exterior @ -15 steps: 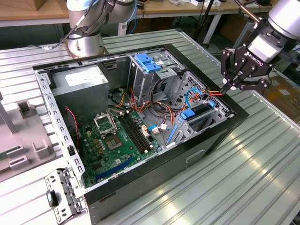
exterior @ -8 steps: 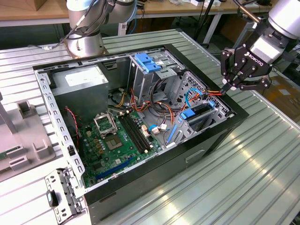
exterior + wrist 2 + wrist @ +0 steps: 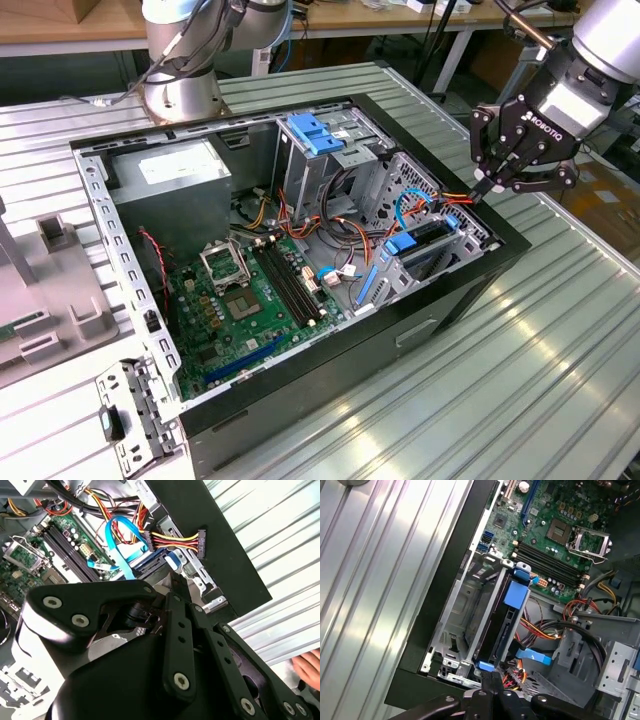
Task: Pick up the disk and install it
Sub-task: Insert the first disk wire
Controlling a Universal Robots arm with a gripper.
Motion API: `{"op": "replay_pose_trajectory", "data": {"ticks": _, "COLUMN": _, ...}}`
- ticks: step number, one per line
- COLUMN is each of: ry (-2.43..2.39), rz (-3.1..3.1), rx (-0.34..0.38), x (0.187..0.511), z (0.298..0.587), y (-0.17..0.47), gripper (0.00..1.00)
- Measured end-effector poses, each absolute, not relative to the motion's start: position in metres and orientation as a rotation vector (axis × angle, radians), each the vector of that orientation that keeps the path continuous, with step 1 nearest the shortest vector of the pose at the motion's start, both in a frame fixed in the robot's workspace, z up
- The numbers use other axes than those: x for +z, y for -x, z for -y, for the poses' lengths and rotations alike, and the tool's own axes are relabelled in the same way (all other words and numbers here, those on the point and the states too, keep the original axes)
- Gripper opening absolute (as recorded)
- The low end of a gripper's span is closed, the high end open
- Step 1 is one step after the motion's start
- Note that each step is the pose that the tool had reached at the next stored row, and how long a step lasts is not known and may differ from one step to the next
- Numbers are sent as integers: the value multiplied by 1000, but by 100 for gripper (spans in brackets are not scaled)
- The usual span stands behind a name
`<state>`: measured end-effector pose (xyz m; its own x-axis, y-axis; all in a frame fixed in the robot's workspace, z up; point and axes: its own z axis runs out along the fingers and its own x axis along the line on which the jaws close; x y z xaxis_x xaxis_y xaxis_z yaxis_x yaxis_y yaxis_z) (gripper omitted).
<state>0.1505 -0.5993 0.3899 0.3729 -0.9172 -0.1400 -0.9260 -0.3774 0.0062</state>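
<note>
first wrist view: black pincer (image 3: 492,692) pressed together, clear of end of black blue-railed rectangular disk (image 3: 506,625) sitting in grey metal bay (image 3: 465,610).

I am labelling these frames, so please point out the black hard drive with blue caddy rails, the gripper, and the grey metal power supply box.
Black hard drive with blue caddy rails (image 3: 507,625): first wrist view, black side face.
Gripper (image 3: 484,187): exterior view, between fingertips.
Grey metal power supply box (image 3: 165,185): exterior view, top face.

black disk (image 3: 506,630), blue rails, green motherboard (image 3: 240,300)
</note>
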Motion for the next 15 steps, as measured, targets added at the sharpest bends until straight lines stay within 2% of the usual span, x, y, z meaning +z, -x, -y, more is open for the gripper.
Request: {"op": "replay_pose_trajectory", "data": {"ticks": 15, "ry": 2637, "rz": -1571, "rx": 190, "x": 390, "z": 599, "y": -150, "gripper": 11}}
